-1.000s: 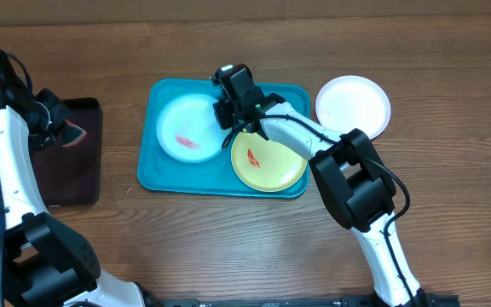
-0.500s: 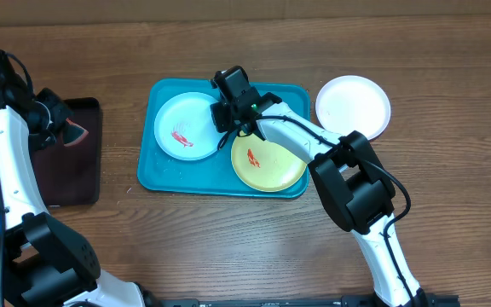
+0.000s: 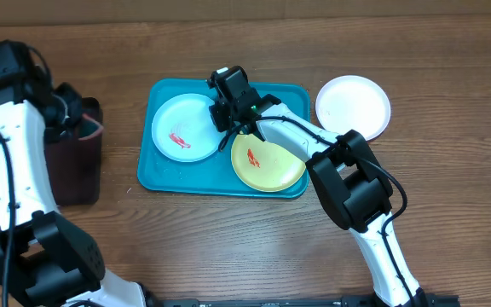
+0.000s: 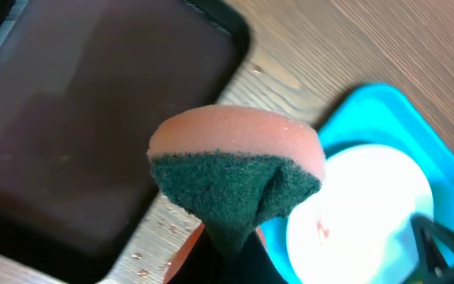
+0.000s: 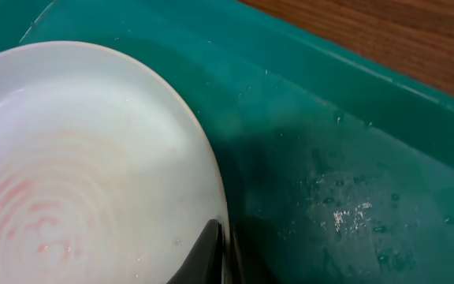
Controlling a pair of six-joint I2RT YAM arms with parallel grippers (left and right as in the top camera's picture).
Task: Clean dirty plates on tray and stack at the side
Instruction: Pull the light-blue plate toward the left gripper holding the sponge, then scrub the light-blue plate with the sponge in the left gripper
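Observation:
The turquoise tray [image 3: 228, 179] holds a light blue plate [image 3: 181, 128] with a red smear on its left side and a yellow-green plate [image 3: 268, 159] with a red smear just left of its centre. A white plate [image 3: 353, 107] lies on the table to the right of the tray. My right gripper [image 3: 227, 119] is shut on the right rim of the light blue plate [image 5: 93, 173], its fingers [image 5: 221, 252] pinching the edge. My left gripper [image 3: 79, 121] is shut on a pink and green sponge [image 4: 239, 170] over the right edge of the dark tray.
The dark maroon-black tray [image 3: 71, 166] lies on the table to the left of the turquoise tray and also shows in the left wrist view [image 4: 93, 118]. Water drops lie on the turquoise tray floor [image 5: 345, 205]. Bare wood surrounds both trays.
My left arm has moved right and toward the back with the sponge, nearer the turquoise tray. The light blue plate has shifted slightly left in the right gripper.

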